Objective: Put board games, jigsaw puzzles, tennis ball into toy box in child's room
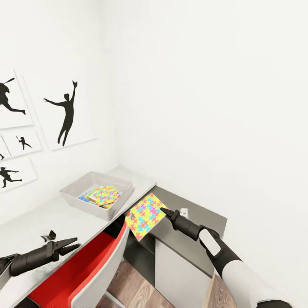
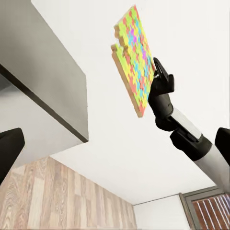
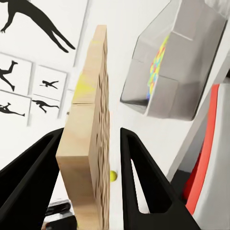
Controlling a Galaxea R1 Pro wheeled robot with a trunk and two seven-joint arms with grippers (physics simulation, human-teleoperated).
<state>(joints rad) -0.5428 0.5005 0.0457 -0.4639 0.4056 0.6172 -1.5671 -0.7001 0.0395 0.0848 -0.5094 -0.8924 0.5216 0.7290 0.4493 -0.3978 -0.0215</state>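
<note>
Two jigsaw puzzles show in the head view. One puzzle is clenched by one edge in the right end effector, held in the air, tilted, above the gap between the pale desk and the lower dark cabinet. The second puzzle lies inside the one toy box, a shallow grey bin on the desk, on top of other flat boxes whose covers cannot be made out. From the held puzzle the toy box sits at about 10 o'clock, near but apart.

In the right wrist view the two black fingers press on either face of the puzzle's wooden edge, and one small tennis ball shows past them.

The right arm reaches forward from 5 o'clock, wrist extended toward the box. The left end effector hovers low at 8 o'clock over the desk's near end, its fingers wide open and holding nothing. One red-seated chair stands under the desk edge. Five silhouette pictures hang on the wall.
</note>
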